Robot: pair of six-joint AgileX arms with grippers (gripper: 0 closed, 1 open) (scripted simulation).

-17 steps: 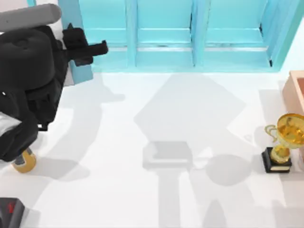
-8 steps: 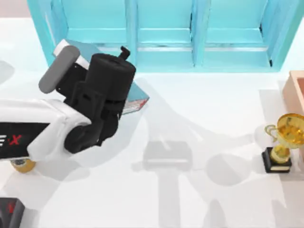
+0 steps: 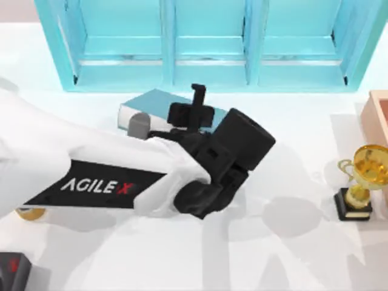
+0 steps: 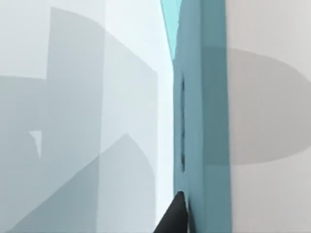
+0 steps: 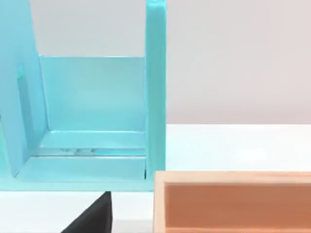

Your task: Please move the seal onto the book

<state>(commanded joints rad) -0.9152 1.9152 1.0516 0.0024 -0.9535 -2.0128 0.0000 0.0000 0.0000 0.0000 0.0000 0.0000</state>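
Shelf unit (image 3: 206, 45): turquoise, landmark at the table's back.
Book (image 3: 151, 104): teal, held in my left gripper just in front of the shelf unit, long axis slanting left to right.
My left gripper (image 3: 195, 109): holding the book.
Seal: not located.
Writing: "AGILEX" on my left arm.

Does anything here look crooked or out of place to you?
The teal book is held at a slant by my left gripper in front of the turquoise shelf unit, not squared to it, and the left arm covers part of it. The gold trophy stands upright near the table's right edge. Nothing looks spilled or broken.
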